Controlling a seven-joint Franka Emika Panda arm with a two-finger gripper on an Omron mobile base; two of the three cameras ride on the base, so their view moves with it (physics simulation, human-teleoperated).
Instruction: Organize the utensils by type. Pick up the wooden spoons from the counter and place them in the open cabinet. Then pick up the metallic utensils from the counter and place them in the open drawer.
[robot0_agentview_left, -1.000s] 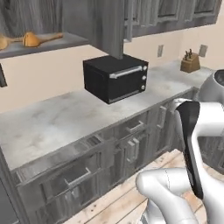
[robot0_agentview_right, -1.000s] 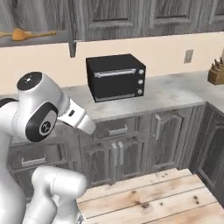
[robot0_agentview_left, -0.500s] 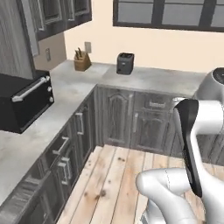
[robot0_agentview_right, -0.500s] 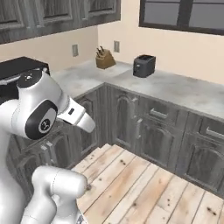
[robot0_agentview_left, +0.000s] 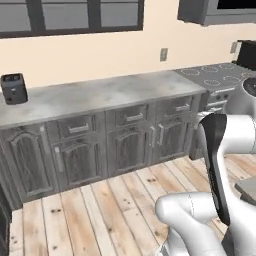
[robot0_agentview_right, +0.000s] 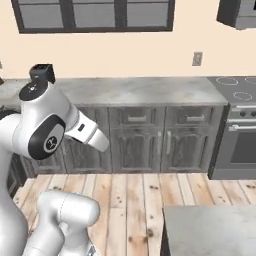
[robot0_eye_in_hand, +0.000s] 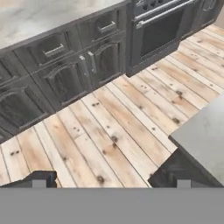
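Left base view gives me a plank floor (robot0_agentview_left: 100, 210) and a long grey counter (robot0_agentview_left: 110, 95) along the far wall, low cupboards (robot0_agentview_left: 125, 145) beneath, windows above. A stove (robot0_agentview_right: 240, 135) stands at the right, a small dark toaster (robot0_agentview_left: 13, 88) at the far left. I read no writing. My gripper (robot0_eye_in_hand: 111, 181) hangs spread over the floor, nothing between its fingertips (robot0_eye_in_hand: 39, 178), the counter well beyond it.
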